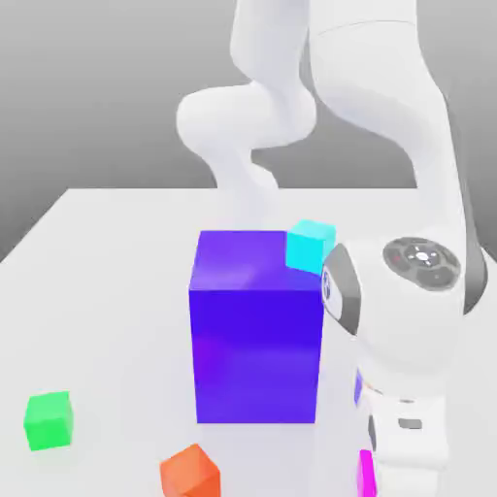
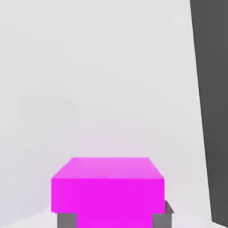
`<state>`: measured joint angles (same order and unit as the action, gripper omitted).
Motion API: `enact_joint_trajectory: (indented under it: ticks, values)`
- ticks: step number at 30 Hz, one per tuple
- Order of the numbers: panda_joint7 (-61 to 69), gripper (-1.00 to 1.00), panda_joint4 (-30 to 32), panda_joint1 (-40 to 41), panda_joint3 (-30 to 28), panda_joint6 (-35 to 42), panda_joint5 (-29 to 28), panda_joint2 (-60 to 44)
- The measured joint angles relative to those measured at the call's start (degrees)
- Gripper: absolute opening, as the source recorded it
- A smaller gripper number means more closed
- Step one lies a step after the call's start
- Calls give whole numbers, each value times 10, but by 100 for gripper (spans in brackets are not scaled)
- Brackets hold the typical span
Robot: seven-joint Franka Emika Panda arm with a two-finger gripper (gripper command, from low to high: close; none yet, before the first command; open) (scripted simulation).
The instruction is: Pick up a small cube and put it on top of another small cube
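The hand (image 2: 114,220) is clenched on the magenta cube (image 2: 109,196), which is grasped between the two fingers (image 2: 67,220). In the exterior view, the magenta cube is located at the lower edge, toward the exterior view's right, and is partly hidden by the hand. Whether it is in contact with the worktop (image 1: 116,320) cannot be determined. The arm (image 1: 369,73) is extended from behind the blue-violet block (image 1: 257,354) and is directed downward at the exterior view's right. The block is positioned upright on the worktop, near the middle of the exterior view. The cyan cube (image 1: 311,246) is seen across the block's upper corner at the exterior view's right; its contact with the block cannot be confirmed. The orange-red cube (image 1: 190,474) is placed in front of the block, partly cut off by the lower edge. The green cube (image 1: 49,420) is placed at the exterior view's left, apart from the block.
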<state>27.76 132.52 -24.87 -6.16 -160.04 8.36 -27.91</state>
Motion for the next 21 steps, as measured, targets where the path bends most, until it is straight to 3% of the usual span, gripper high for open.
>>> enact_joint_trajectory:
  ticks: [5,21]
  values:
    - [-15,-100,20,-7,-24,65,-20,85]
    - [17,-100,73,183,-201,107,8,169]
